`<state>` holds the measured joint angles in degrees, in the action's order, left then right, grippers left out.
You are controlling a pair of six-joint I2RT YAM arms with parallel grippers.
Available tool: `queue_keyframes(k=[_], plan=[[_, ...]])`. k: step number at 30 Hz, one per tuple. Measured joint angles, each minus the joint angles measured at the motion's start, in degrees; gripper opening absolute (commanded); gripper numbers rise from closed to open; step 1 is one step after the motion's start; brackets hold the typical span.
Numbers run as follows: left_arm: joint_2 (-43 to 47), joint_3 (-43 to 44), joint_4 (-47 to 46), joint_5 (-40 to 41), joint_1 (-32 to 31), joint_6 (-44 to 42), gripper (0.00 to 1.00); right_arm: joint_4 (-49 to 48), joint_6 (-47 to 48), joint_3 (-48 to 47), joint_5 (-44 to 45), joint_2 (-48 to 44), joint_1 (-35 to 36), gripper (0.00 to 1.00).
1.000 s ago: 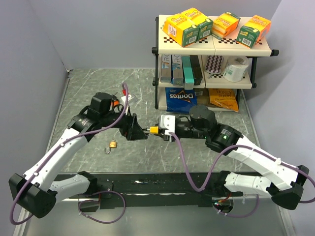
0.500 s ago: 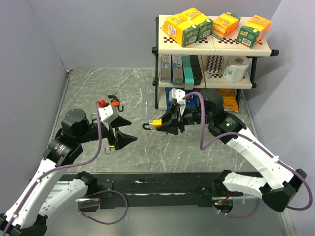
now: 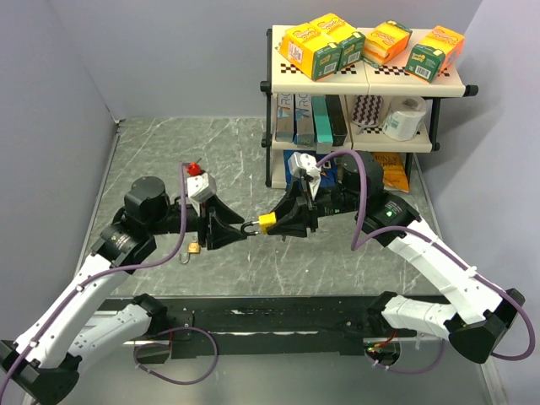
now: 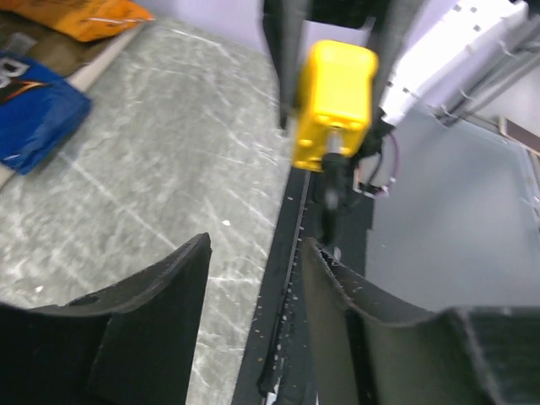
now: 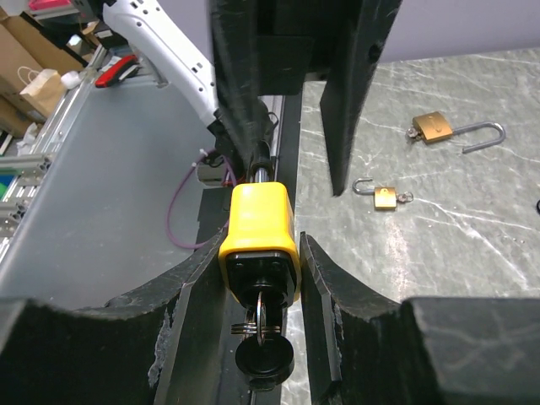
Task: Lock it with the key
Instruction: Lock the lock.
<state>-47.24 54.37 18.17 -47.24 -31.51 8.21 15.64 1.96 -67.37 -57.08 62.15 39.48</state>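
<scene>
Top external view showed the two arms meeting over the middle of the table, their tips nose to nose. The right gripper was clamped on the yellow padlock and held it off the surface, with the shackle pointing at the left gripper.

From the right wrist, the padlock body sat squeezed between both fingers. The key was in its near end, with a ring and a dark head hanging below. The far end of the shackle ran up against one of the left arm's black fingers. Whether it touched that finger could not be told.

From the left wrist, that gripper's jaws stood apart with nothing between them. The shackle lay just beyond the tip of one finger, not inside the gap.

Two brass padlocks lay on the table past the grippers, both with shackles swung out. The larger one was farther from the right wrist camera and the smaller one nearer. A shelf with boxes on top stood at the back right, well apart from the arms.
</scene>
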Motion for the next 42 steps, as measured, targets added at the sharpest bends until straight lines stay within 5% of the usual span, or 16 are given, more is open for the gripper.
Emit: queue_keyframes(k=[16,30,35,42], plan=[[-0.5,0.0,2.1,-0.9,-3.5,-2.7,0.58,0.4,0.7,0.2,0.0,0.0,0.0,0.00],[-4.0,2.6,1.6,-1.4,-4.9,-1.0,0.33,3.0,2.5,0.2,-0.9,0.8,0.0,0.00],[-4.4,3.0,1.6,-1.7,-5.4,-0.9,0.02,3.1,2.7,0.2,-0.3,0.9,-0.1,0.00],[-5.5,3.5,1.7,-1.6,-5.8,1.0,0.01,3.2,2.8,0.3,0.6,1.0,-0.4,0.00]])
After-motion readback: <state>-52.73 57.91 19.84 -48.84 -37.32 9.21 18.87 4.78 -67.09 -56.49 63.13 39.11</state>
